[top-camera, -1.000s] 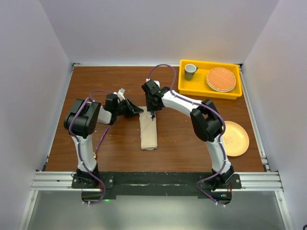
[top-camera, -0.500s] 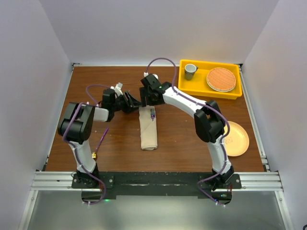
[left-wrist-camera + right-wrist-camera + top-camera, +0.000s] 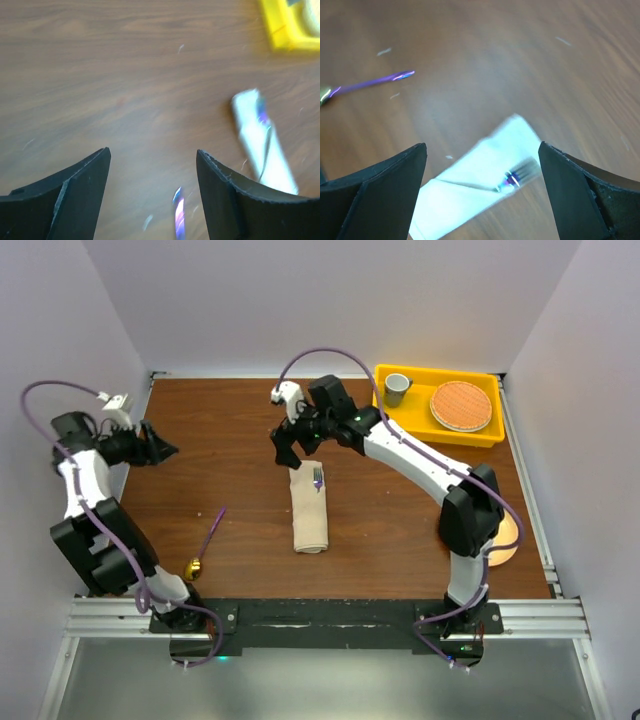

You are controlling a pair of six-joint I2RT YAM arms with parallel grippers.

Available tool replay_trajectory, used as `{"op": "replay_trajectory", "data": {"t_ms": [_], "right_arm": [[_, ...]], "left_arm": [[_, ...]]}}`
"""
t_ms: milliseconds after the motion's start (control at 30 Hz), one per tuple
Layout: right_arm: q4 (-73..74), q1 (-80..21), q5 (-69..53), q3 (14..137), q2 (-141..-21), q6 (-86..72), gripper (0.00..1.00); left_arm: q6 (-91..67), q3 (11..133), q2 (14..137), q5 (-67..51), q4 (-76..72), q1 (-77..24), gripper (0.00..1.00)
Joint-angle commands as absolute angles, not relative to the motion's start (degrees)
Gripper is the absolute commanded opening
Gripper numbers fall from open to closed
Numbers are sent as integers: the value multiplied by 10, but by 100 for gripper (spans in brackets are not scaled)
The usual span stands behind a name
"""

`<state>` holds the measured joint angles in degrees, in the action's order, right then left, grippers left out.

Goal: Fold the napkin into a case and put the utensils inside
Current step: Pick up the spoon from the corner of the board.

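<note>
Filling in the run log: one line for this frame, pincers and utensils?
left pincer open, empty | right pincer open, over case | fork in case, tines showing | spoon on table, outside case

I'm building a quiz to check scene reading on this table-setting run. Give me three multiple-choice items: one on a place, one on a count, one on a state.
1. Where does the spoon lie?
A. on the bare table, left of the napkin case
B. on the peach plate
C. inside a drinking glass

2. How many things sit in the yellow tray?
A. one
B. two
C. four

3. What state is the fork in?
A. tucked into the case, head poking out near the far end
B. lying wholly bare on the wood
C. standing upright on its handle

Answers:
1 A: its purple handle and gold bowl rest on wood, apart from the case.
2 B: only a grey cup and a round woven mat are in it.
3 A: only its head shows, just short of the cloth's far edge.
</note>
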<state>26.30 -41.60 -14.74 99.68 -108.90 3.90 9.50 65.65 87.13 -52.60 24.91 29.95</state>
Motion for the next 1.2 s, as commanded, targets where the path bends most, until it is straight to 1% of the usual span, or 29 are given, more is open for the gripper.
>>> {"op": "replay_trajectory", "data": {"t_ms": [0, 33, 67, 100, 133, 233, 300, 433, 467, 500, 600, 667, 767, 967, 1167], "right_arm": [[304, -453, -414, 1028, -1140, 340, 98], [333, -463, -432, 1080, -1159, 384, 98], [354, -481, -459, 1104, -1181, 420, 98], [385, -489, -475, 1126, -1216, 485, 97], [394, -499, -486, 1162, -1235, 510, 97], [422, -537, -510, 1227, -1300, 600, 92], [419, -562, -519, 1247, -1327, 640, 86], [365, -590, -518, 1258, -1377, 641, 77], [354, -597, -517, 1259, -1383, 640, 75], [339, -599, -516, 1259, -1389, 634, 71], [326, -608, -517, 1266, -1411, 631, 66], [318, -616, -515, 1265, -1424, 631, 64], [268, -625, -510, 1265, -1438, 590, 61], [184, -636, -494, 1269, -1467, 519, 59], [220, -645, -476, 1303, -1501, 530, 52]], "left_arm": [[561, 725, 924, -618, 725, 386, 75], [582, 728, 945, -622, 751, 404, 74], [579, 722, 953, -623, 754, 423, 73], [571, 707, 957, -625, 754, 464, 73], [575, 700, 961, -626, 754, 479, 72], [609, 673, 937, -609, 752, 496, 71], [623, 653, 919, -606, 752, 497, 70], [636, 627, 873, -592, 753, 499, 70], [641, 621, 867, -589, 752, 504, 70], [638, 619, 862, -589, 749, 505, 70], [635, 616, 855, -596, 747, 515, 70], [634, 616, 859, -601, 751, 518, 70], [630, 616, 859, -607, 752, 527, 70], [627, 614, 856, -613, 752, 537, 70], [622, 616, 857, -614, 753, 548, 70]]}}
